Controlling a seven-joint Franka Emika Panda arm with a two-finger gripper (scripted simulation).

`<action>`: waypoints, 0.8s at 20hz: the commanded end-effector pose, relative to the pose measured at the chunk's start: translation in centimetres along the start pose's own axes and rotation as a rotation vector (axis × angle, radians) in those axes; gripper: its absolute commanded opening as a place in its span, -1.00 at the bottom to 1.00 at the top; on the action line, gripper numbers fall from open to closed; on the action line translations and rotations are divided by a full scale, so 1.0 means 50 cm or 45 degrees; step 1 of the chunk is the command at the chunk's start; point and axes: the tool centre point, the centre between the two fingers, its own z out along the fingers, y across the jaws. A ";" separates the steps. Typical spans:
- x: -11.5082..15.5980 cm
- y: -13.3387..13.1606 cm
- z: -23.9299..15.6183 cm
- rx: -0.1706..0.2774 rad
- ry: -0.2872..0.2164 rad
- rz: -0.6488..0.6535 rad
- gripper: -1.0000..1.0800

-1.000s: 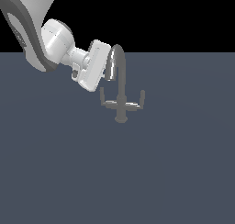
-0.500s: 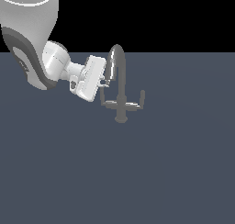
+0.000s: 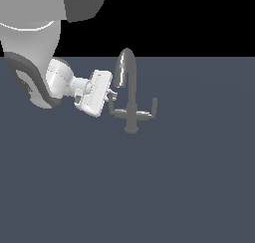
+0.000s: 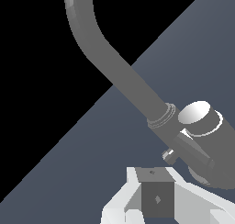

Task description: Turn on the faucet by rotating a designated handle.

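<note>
The faucet [image 4: 137,94] fills the wrist view: its grey spout curves away over a slate tabletop [image 4: 92,154] and black backdrop, joining a collared body with a shiny rounded cap. One pale pincer [image 4: 156,198] finger sits just beside the body.

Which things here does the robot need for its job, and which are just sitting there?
Needed:
- faucet
- handle, the lever on the spout's mouth side
- end effector, right beside that handle

Just there:
- twin lever
- grey floor
</note>
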 end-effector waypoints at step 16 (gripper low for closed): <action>0.013 0.017 -0.005 0.020 0.004 -0.039 -1.00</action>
